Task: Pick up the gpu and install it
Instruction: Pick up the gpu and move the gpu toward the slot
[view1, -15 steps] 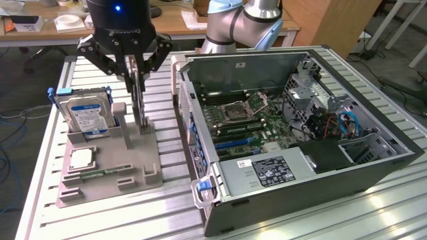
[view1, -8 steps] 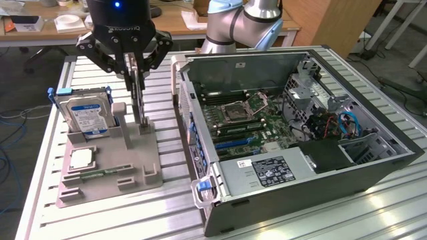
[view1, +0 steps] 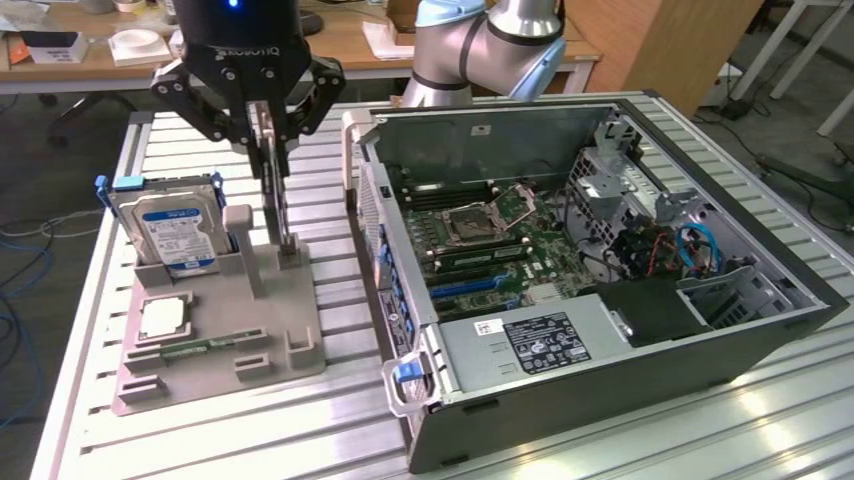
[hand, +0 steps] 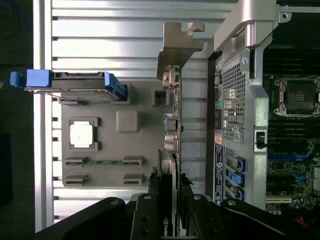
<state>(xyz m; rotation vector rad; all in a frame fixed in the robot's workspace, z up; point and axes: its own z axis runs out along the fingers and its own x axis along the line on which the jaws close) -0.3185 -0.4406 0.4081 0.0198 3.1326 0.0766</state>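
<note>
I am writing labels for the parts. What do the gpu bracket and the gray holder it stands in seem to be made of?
The gpu bracket looks like bare sheet metal: thin, silvery-gray, with a bent, notched tab. The gray holder is probably matte plastic: even dull gray, no glints, molded pockets.

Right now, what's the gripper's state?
Gripper: closed on the gpu, which stands upright in the grey holder.

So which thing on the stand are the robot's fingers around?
The gpu, the thin dark card standing on edge; the hard drive beside it is boxy.
</note>
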